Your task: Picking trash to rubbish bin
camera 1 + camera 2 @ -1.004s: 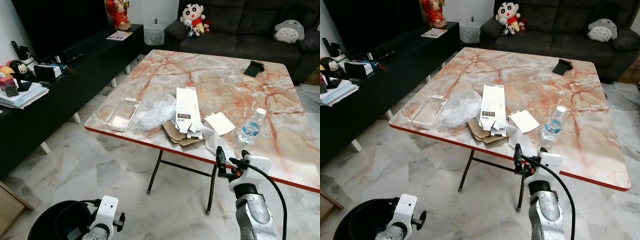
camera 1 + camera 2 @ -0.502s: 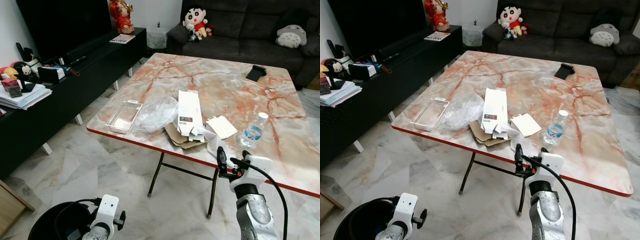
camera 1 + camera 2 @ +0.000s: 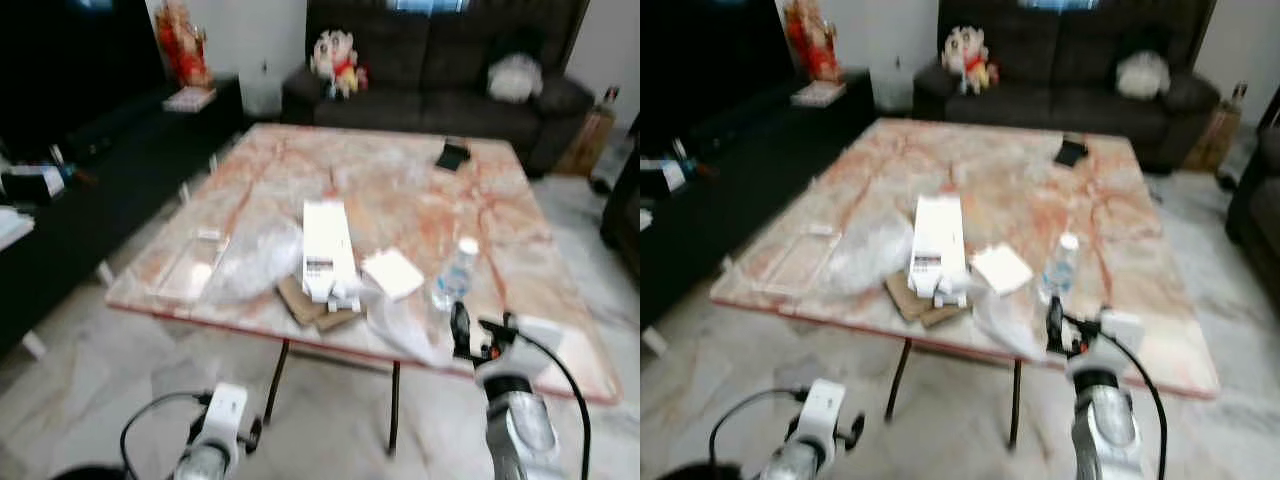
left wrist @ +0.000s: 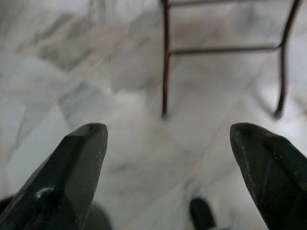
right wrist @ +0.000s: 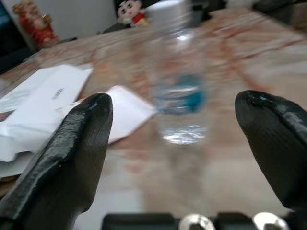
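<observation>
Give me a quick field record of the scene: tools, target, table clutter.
right tool: open, raised at the table's near edge, lined up with the water bottle
left tool: open, low over the floor
table: marble top
clutter: white box, clear plastic wrap, cardboard, white card
image: blurred

Silver arms, black cables, black-fingered claws (image 3: 1054, 322)

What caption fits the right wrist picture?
Open right gripper faces a water bottle standing on the marble table.
</observation>
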Controlling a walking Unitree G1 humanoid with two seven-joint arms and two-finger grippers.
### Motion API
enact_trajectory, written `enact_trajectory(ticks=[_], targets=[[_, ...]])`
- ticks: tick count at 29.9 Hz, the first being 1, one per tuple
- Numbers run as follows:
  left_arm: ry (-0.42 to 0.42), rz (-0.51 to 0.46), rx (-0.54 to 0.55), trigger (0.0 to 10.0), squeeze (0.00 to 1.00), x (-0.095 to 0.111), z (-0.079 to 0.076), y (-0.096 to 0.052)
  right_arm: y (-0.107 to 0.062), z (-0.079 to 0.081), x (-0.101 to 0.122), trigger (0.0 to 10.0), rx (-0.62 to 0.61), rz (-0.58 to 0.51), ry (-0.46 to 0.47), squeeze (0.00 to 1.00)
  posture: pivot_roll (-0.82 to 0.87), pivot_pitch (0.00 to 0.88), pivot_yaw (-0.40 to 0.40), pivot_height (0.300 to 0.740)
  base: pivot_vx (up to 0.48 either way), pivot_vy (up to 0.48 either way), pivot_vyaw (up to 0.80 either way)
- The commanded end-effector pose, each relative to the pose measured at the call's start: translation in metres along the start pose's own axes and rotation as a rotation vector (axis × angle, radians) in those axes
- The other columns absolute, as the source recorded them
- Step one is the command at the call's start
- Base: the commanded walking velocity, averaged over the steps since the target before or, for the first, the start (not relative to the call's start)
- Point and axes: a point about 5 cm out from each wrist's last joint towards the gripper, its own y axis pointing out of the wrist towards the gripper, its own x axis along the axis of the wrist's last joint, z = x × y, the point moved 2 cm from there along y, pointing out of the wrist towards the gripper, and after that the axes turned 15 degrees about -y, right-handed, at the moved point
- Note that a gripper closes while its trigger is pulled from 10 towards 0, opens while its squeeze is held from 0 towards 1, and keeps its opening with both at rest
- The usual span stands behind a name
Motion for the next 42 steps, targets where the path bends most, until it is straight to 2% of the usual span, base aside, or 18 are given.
enact_trajectory(ticks=[1, 13, 21, 27, 34, 42], targets=[[-0.005, -0.012, -0.012, 10.0, 0.0, 0.002, -0.002, 0.0, 0.002, 0.0, 0.004, 10.0, 0.009, -0.01, -0.014, 0.0, 0.04, 0.053, 0.003, 0.74, 0.0, 0.0, 0.0], [-0.008, -0.016, -0.021, 10.0, 0.0, 0.0, -0.004, -0.001, -0.001, -0.001, 0.002, 10.0, 0.011, -0.004, -0.019, 0.0, 0.04, 0.059, 0.002, 0.74, 0.0, 0.0, 0.0], [-0.008, -0.013, -0.024, 10.0, 0.0, -0.003, -0.004, -0.002, -0.013, -0.003, -0.008, 10.0, 0.07, 0.052, -0.04, 0.0, 0.04, 0.06, 0.001, 0.74, 0.0, 0.0, 0.0], [-0.006, -0.01, -0.025, 10.0, 0.0, -0.003, -0.004, -0.002, -0.016, -0.004, -0.011, 10.0, 0.087, 0.067, -0.049, 0.0, 0.04, 0.06, 0.001, 0.74, 0.0, 0.0, 0.0], [-0.002, -0.004, -0.025, 10.0, 0.0, -0.005, -0.004, -0.003, -0.013, 0.01, -0.009, 10.0, 0.148, 0.072, -0.025, 0.0, 0.04, 0.058, -0.004, 0.74, 0.0, 0.0, 0.0], [-0.003, 0.004, -0.017, 10.0, 0.0, -0.007, -0.002, -0.003, -0.011, 0.014, -0.008, 10.0, 0.172, 0.074, -0.028, 0.0, 0.04, 0.058, -0.009, 0.74, 0.0, 0.0, 0.0]])
